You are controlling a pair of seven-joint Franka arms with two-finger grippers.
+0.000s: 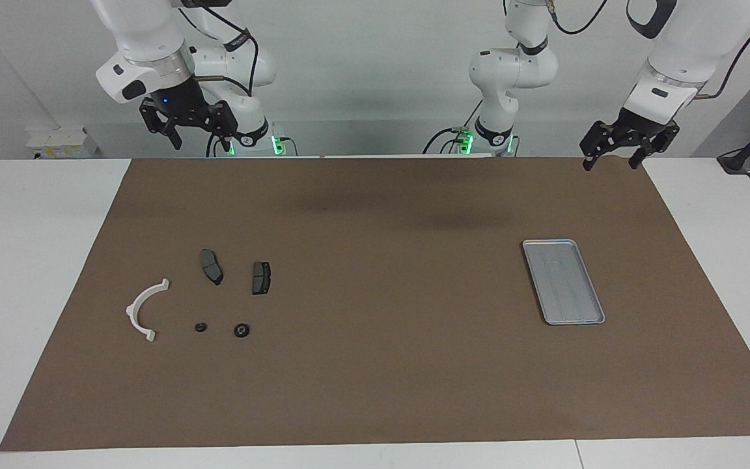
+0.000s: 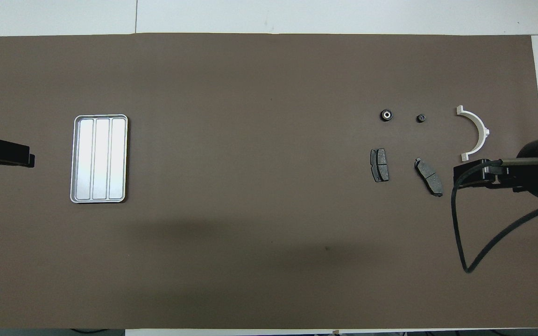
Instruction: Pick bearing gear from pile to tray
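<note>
Toward the right arm's end, the bearing gear (image 1: pixel 241 330) looks small, rigid, light and roll-prone, best pinched across its rim; right gripper (image 1: pixel 187 124) and left gripper (image 1: pixel 629 143) hang open-jawed.

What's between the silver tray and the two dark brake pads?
Nothing: the overhead view shows only bare brown mat between the tray and the brake pads.

Robot lab: 2 Franka arms (image 1: pixel 153 58), brown mat (image 1: pixel 375 365), bare walls.
</note>
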